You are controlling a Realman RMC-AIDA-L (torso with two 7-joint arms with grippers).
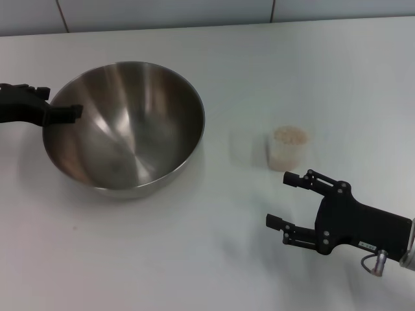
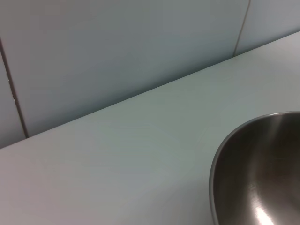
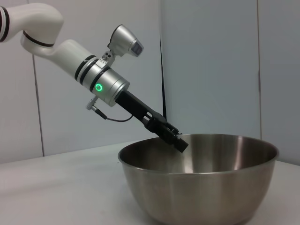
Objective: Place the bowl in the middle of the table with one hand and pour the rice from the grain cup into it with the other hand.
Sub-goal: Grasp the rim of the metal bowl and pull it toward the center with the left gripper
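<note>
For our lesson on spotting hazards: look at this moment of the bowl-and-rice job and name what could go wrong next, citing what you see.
1. The left gripper is still open at the thin rim of the bowl; the wide steel bowl could slip or tip as it is moved.
2. The grain cup is heaped with rice to its brim; a hard squeeze or knock by the open right gripper could scatter grains on the table.
3. The bowl sits left of centre, apart from the cup, so pouring early could miss it.

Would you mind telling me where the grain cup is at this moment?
In the head view the grain cup stands on the table right of centre, apart from the bowl on its left, with the open right gripper just in front of it.
</note>
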